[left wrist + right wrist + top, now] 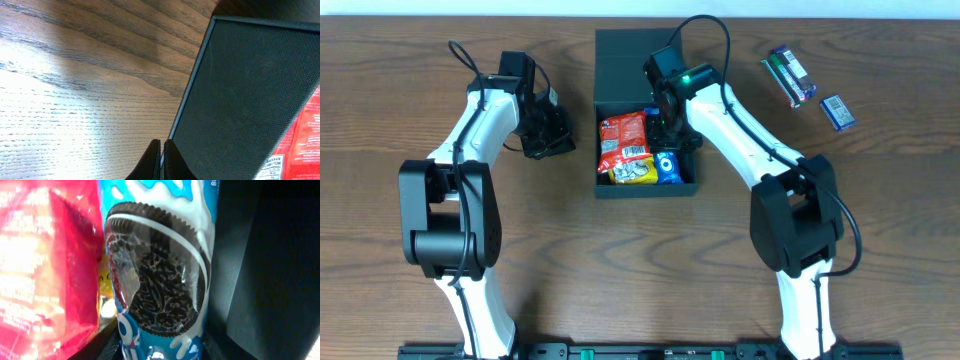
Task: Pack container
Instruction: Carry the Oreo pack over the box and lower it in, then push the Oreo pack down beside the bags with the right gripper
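Observation:
The dark teal container (610,186) stands at the table's middle with its flip lid (625,62) open toward the back. Inside lie a red packet (623,138), a yellow-silver packet (633,172) and a blue Oreo packet (668,165). My right gripper (665,128) is down inside the container, its fingers open at the sides of the Oreo packet (160,275), with the red packet (45,265) to the left. My left gripper (548,130) is shut and empty (161,161) just outside the container's left wall (240,100).
Two loose snack packets lie on the wooden table at the back right: a green and blue one (789,76) and a smaller blue one (837,111). Both arm bases stand at the front edge.

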{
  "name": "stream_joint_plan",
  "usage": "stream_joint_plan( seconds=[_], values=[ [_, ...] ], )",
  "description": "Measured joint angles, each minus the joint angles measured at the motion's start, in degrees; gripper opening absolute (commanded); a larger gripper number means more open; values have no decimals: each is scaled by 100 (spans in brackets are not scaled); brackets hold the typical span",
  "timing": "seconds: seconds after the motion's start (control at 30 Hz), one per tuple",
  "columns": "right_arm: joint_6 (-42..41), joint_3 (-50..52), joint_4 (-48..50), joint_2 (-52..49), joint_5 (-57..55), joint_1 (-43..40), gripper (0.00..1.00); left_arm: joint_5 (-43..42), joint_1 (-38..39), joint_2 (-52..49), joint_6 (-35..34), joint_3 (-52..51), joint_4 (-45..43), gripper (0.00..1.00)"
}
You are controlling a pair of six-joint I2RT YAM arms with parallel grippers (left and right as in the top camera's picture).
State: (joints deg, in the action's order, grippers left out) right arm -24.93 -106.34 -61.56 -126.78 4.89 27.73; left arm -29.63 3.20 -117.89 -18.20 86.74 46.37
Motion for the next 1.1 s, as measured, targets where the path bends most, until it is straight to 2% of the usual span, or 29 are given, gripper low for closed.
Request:
stream_joint_plan(
  seconds=[0.03, 0.1, 0.17, 0.3, 0.47, 0.53, 0.6, 0.63, 0.67, 0.7, 0.73, 0.9, 1.1],
  values=[
    [-4, 0, 44, -9, -28, 0, 72, 0, 0, 0, 0, 0, 0, 6],
    [-42, 0, 157, -17, -144, 0, 80, 0, 0, 0, 0, 0, 2, 6],
    [-31, 0, 173, -17, -210, 0, 96, 0, 0, 0, 0, 0, 2, 6],
    [-57, -42, 120, -17, -192, 22, 94, 2, 0, 0, 0, 0, 4, 6],
    [-52, -184, -162, 17, -205, 22, 96, 0, 0, 0, 0, 0, 4, 6],
    [-50, -223, -186, 87, -223, 22, 90, 0, 0, 0, 0, 0, 2, 6],
    [-44, -238, -184, 223, -236, 20, 68, 0, 0, 0, 0, 0, 2, 6],
    [-39, -240, -186, 323, -264, 22, 51, 0, 0, 0, 0, 0, 2, 6],
    [-33, -245, -190, 409, -299, 22, 27, 0, 0, 0, 0, 0, 2, 6],
    [-50, -249, -205, 522, -354, 20, 8, 0, 0, 0, 0, 0, 2, 6],
    [-50, -262, -236, 610, -396, 20, 1, 0, 0, 0, 0, 0, 2, 6],
    [-22, -337, -546, 876, -643, 13, 1, 0, 0, 0, 0, 0, -2, 6],
    [155, -260, -807, 730, -743, 15, 1, 0, 0, 0, 0, 0, -13, 6]
  ],
)
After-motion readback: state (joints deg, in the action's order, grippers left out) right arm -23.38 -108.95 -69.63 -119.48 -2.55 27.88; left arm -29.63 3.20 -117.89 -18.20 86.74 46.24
